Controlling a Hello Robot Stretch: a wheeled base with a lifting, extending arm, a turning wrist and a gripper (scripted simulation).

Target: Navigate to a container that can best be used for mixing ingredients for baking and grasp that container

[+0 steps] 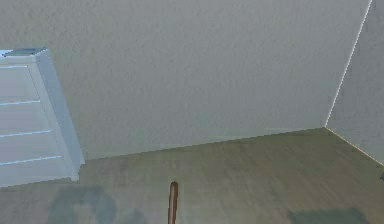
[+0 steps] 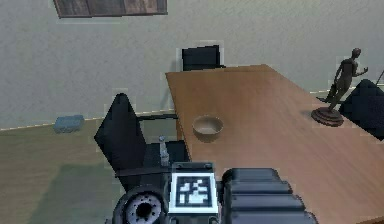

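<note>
Gripper (image 2: 163, 153), round bowl (image 2: 208, 126), wooden table (image 2: 275, 105)

A home dining room: wooden table (image 2: 262, 100), black chairs (image 2: 125, 138) around it, a statuette (image 2: 342, 88) on top.

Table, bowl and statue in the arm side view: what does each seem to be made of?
Table: probably wood, with a matte warm brown top.
Bowl: perhaps ceramic or metal, smooth and pale grey-beige.
Statue: likely bronze or similar, dark brown with a dull sheen.
</note>
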